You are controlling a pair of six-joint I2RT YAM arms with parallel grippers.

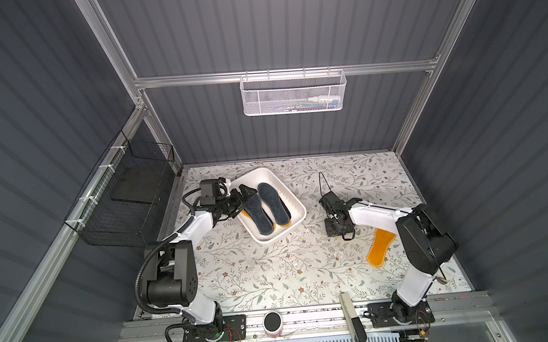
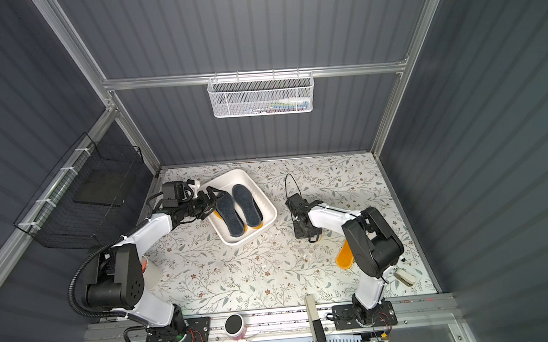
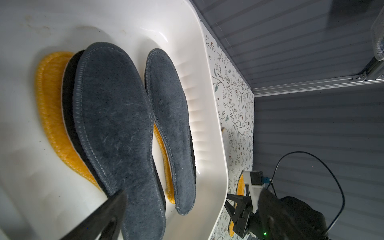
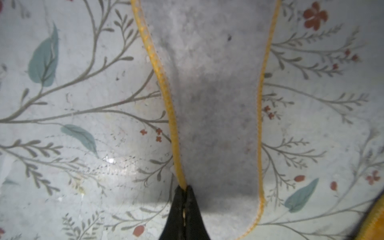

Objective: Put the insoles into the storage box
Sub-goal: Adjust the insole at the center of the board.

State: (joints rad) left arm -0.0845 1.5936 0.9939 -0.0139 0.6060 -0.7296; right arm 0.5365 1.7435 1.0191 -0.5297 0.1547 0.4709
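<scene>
- Two lie outside the storage box (image 3: 212, 116): an orange insole (image 1: 381, 248), lower right in a top view, and a second insole (image 4: 216, 104), pinched at its stitched edge by the closed right gripper (image 4: 184, 191).
- Thin, light, floppy: likely droops; an edge pinch suits.
- Open left gripper (image 1: 248, 193) hovers over the box.

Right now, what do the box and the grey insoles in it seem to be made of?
Box: likely moulded plastic, white and glossy; it shows bright light reflections and smooth rounded corners.
Grey insoles: probably felt or a fleece-like fabric, matt and fuzzy; loose fibres stand up, and a stitched seam runs along the edge.
</scene>
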